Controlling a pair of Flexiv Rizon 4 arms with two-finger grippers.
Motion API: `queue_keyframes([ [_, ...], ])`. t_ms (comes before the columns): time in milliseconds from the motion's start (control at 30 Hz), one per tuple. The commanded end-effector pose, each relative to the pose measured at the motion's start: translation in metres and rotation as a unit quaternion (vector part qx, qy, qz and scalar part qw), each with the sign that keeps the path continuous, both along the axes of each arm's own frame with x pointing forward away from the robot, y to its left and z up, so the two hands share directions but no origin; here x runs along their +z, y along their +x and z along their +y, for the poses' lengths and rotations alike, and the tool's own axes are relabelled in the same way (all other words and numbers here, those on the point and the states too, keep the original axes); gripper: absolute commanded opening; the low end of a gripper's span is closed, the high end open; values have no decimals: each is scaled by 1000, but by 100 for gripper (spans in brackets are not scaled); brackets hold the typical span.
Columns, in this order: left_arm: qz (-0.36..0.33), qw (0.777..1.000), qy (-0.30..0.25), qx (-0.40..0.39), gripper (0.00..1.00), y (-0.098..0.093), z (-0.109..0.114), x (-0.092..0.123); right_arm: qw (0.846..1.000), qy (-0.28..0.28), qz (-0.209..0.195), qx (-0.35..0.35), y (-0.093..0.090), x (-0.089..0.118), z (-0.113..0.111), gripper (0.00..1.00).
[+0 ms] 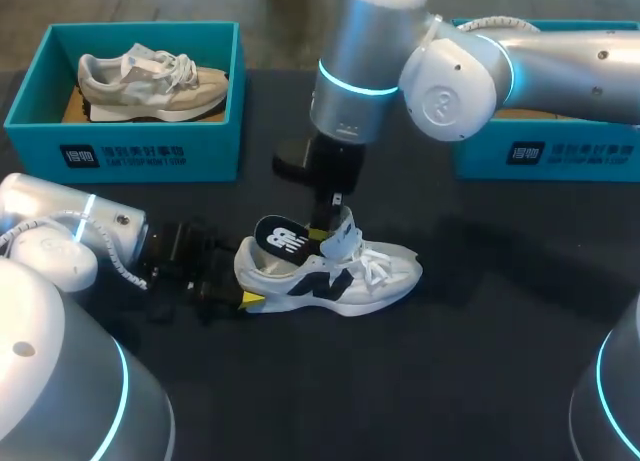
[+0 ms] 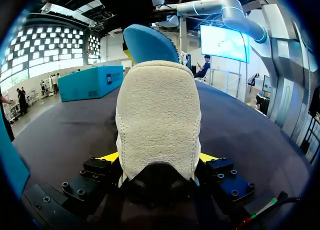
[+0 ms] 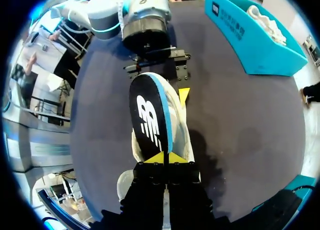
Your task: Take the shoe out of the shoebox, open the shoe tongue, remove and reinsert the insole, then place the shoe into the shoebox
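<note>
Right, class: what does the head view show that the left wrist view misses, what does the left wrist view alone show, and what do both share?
Head view only: the beige shoe in its box, and the laces of the white shoe. Left wrist view only: both yellow fingertips of the left hand pressing the heel from two sides. Both: the white shoe and the insole rising out of it.

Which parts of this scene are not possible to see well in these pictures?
- Head view: the right arm hides the inside of the right shoebox.
- Left wrist view: the heel of the shoe fills the middle and hides its toe and laces.
- Right wrist view: the insole covers part of the shoe's opening, so some of the inside is unseen.
</note>
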State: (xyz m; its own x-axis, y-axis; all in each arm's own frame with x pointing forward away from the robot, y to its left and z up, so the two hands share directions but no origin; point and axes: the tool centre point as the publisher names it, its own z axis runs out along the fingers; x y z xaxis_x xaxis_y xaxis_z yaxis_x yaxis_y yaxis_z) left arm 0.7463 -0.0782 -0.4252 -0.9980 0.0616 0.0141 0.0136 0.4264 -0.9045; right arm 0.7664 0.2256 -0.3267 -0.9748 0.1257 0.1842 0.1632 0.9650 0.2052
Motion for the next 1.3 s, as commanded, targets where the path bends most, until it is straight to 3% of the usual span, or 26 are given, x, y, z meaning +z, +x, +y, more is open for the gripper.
queue_keyframes([
  [33, 0, 1000, 1, 0, 0, 1, -1, -3, 1000, 3, 4, 7, 1, 0, 7, 0],
  [533, 0, 1000, 1, 0, 0, 1, -1, -3, 999, 22, 18, 29, 14, 4, 37, 0],
  [1133, 0, 1000, 1, 0, 0, 1, -1, -3, 999, 35, 11, 37, 18, 11, 49, 0],
  [1200, 0, 1000, 1, 0, 0, 1, -1, -3, 999, 37, 10, 37, 18, 11, 50, 14],
  [1300, 0, 1000, 1, 0, 0, 1, -1, -3, 999, 38, 8, 36, 17, 11, 49, 18],
])
